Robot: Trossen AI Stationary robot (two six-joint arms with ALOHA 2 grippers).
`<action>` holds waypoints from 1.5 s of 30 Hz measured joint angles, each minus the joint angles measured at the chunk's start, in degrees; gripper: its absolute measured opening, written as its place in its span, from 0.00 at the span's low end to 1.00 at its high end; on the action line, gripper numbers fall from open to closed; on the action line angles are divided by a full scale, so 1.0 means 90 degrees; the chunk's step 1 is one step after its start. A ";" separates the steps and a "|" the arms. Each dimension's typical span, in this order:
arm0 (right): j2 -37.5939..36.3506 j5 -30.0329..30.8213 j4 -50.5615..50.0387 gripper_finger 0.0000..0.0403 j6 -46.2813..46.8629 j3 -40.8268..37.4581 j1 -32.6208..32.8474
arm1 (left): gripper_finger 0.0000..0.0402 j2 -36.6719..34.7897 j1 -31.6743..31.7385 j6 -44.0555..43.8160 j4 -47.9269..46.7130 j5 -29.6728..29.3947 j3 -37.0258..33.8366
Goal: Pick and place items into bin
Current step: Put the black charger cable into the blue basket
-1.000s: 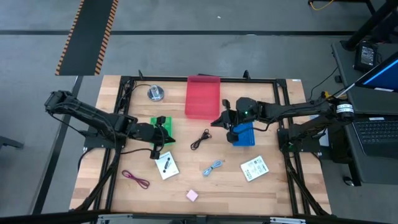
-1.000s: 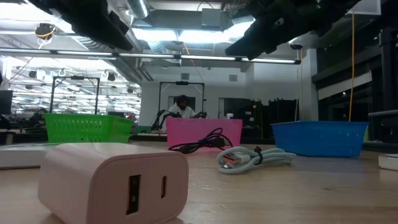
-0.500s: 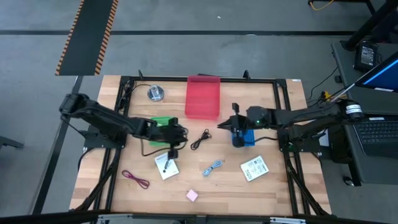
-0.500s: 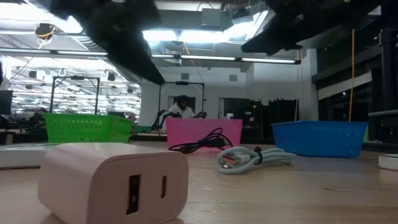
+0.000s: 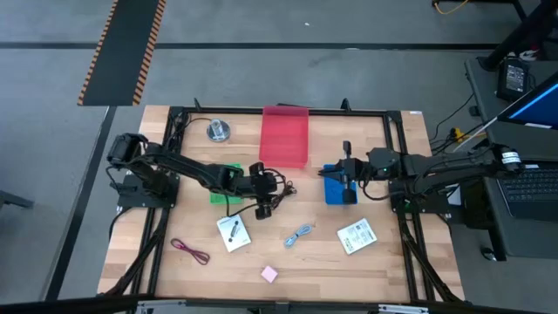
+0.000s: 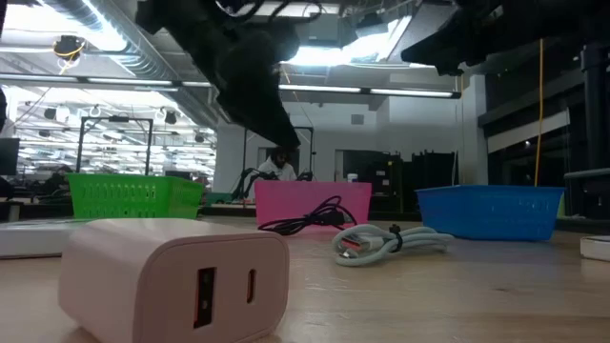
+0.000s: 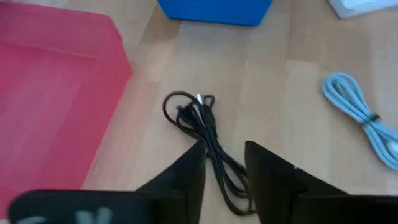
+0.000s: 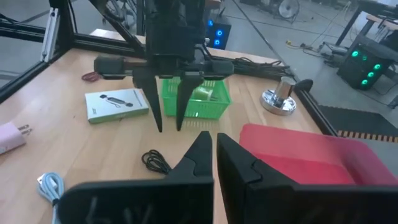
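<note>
My left gripper (image 7: 224,149) is open and points down over the black cable (image 7: 202,124), one finger on each side of its strands; in the right wrist view its tips (image 8: 169,127) hang above the cable (image 8: 155,162). My right gripper (image 8: 214,142) is shut and empty, over the blue bin (image 5: 340,190). Flat on the table lie two white cards (image 5: 233,232) (image 5: 356,235), a maroon cable (image 5: 190,251), a light blue cable (image 5: 299,234) and a pink cube-like charger (image 5: 269,274).
A red bin (image 5: 284,135) stands at the far middle and a green bin (image 5: 225,174) under the left arm. A round silver disc (image 5: 217,131) sits at the far left. A black frame (image 5: 174,118) rims the table. Bare wood shows along the near edge.
My left gripper has swung from over the green bin toward the table's right and now hangs above the black cable. My right arm has drawn back a little toward the table's right edge, still over the blue bin. Nothing on the table has moved.
</note>
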 joint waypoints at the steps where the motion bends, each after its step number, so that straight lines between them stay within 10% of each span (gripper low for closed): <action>1: -0.0019 0.0000 0.0010 0.01 0.0000 -0.0027 0.0000 | 0.31 0.0087 0.0000 -0.0039 0.0037 -0.0061 0.0048; 10: -0.0019 0.0000 -0.0005 0.01 0.0180 -0.0058 0.0000 | 0.46 0.0755 -0.0005 -0.0503 0.0036 -0.0157 0.0114; 28: -0.0019 0.0000 -0.0059 0.01 0.0182 -0.0058 0.0000 | 0.46 0.1580 -0.0005 -0.0857 0.0245 0.0448 0.0114; 45: -0.0014 0.0000 -0.0059 0.01 0.0182 -0.0058 0.0000 | 0.06 0.1418 0.0044 -0.0844 -0.0436 0.0839 0.0129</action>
